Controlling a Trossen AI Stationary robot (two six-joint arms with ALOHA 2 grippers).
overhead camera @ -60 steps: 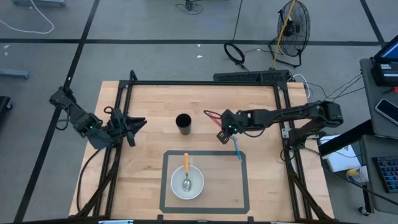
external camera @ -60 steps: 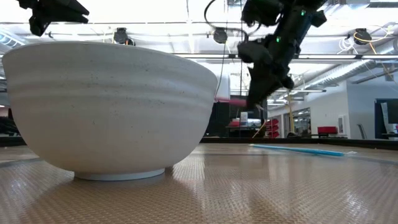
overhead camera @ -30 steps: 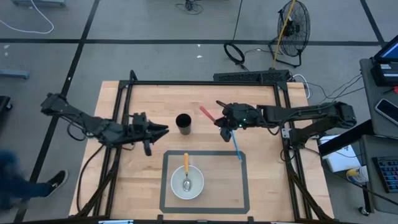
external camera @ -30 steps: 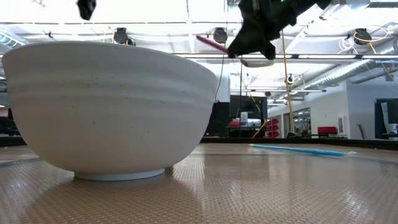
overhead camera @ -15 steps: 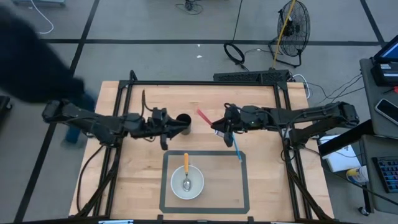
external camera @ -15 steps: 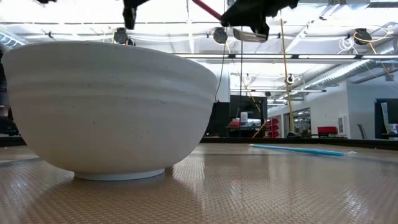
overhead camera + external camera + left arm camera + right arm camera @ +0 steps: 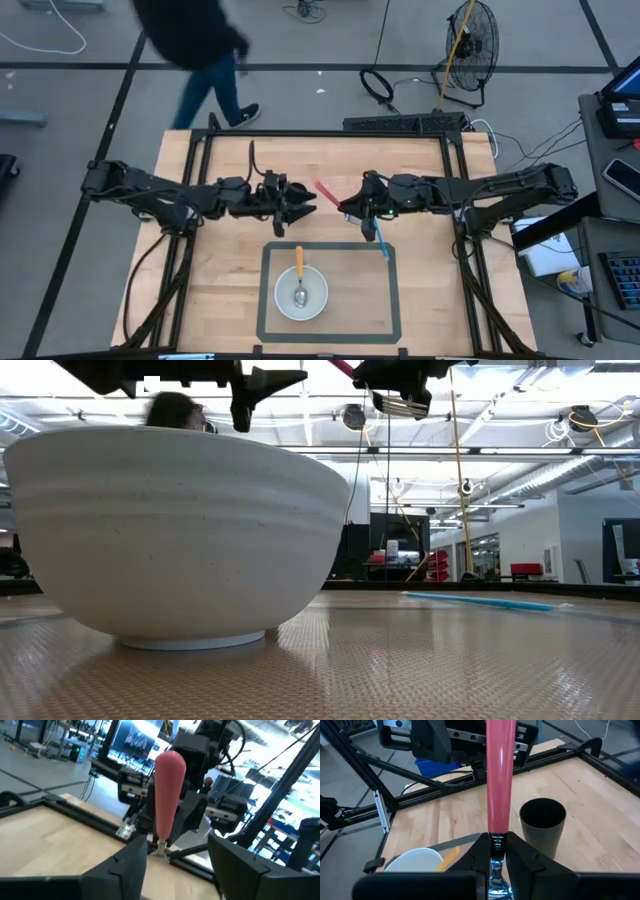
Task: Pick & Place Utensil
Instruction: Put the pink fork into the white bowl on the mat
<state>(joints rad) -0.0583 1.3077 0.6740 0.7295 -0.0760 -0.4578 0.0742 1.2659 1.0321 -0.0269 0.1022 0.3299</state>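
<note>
A red-handled utensil (image 7: 327,190) hangs in the air above the table's middle, with my right gripper (image 7: 352,206) shut on it. Its red handle (image 7: 168,795) points at my left gripper (image 7: 303,203). That gripper is open and faces it from the table's left, with its fingers (image 7: 122,867) just short of the handle's free end and touching nothing. A black cup (image 7: 542,825) stands upright on the table under the left gripper; the high view hides it. The white bowl (image 7: 301,293) near the front holds an orange-handled spoon (image 7: 299,265). My right gripper pinches the utensil's metal neck (image 7: 494,851), just behind the red handle, between its two fingers. The fingers come roughly level from the table's right, and the handle slants upward, across their line. The utensil is lifted clear of the table; its fork tines show below the gripper.
A blue utensil (image 7: 380,238) lies flat on the table below the right gripper, across the taped rectangle's (image 7: 330,246) far right corner. A person (image 7: 200,40) walks past beyond the table's far left corner. A dark frame (image 7: 330,133) runs along the table's edges.
My left gripper has gone toward the table's right, over the black cup, up to the red handle, and has opened. My right gripper has risen a good way with the utensil and shifted slightly toward the left arm. A person has walked along the far side.
</note>
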